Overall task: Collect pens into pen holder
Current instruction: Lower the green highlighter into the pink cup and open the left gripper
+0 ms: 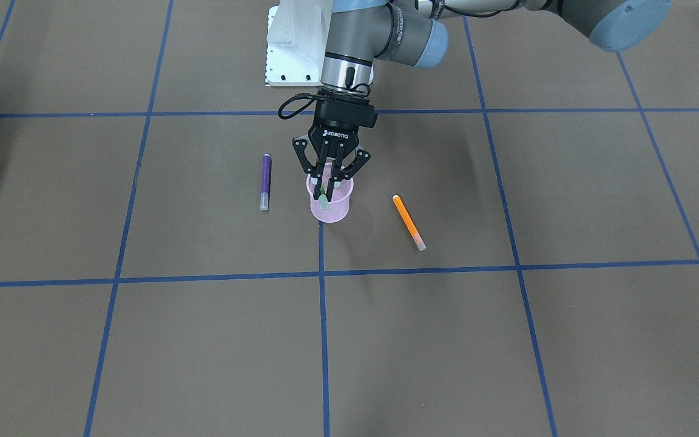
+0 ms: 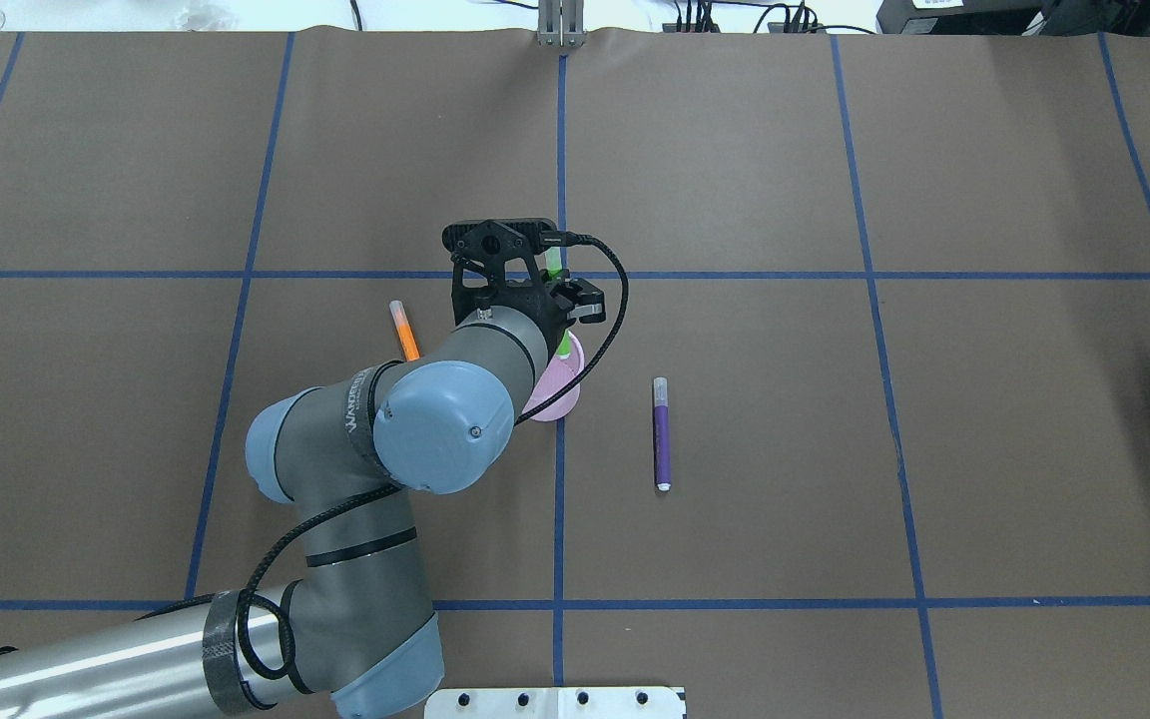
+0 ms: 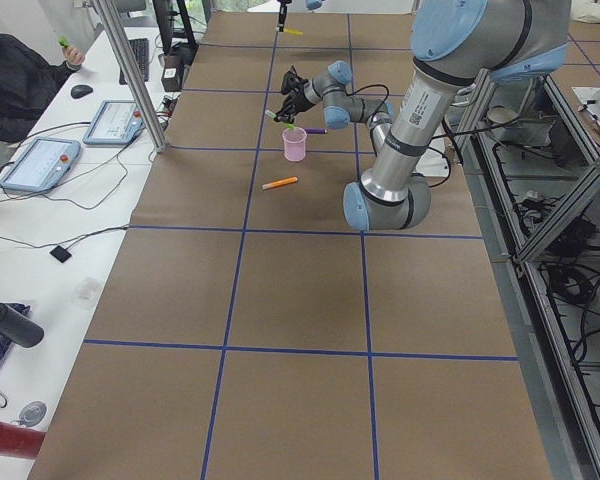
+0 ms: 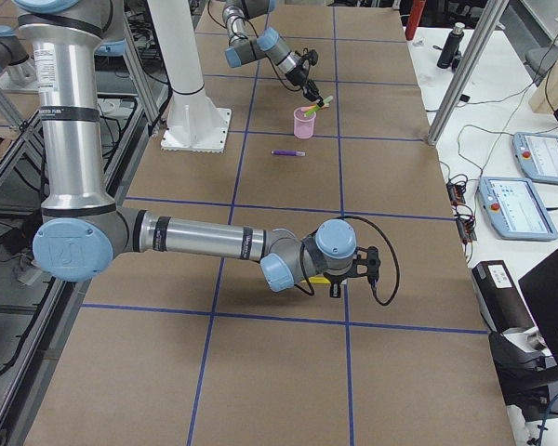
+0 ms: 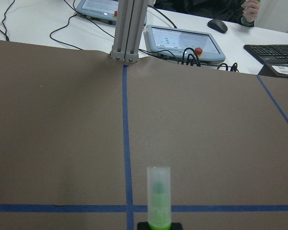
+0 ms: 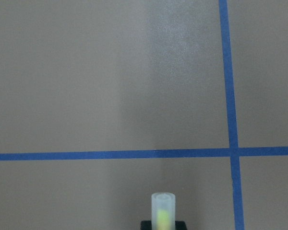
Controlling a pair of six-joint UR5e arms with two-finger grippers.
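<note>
Brown paper covers the table (image 1: 507,340), taped into blue squares, with wide bare stretches on the operators' side. The left gripper (image 1: 329,182) is clenched on the green pen (image 1: 324,197), tilted just over the pink pen holder (image 1: 332,209). The purple pen (image 1: 265,181) lies to the holder's right and the orange pen (image 1: 409,222) to its left, both apart from it. Well off right, the right gripper (image 4: 339,283) grasps the yellow pen (image 6: 163,211).

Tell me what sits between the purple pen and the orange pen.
The pink pen holder stands there, with the left gripper above it shut on the green pen. The front-facing view shows this.
</note>
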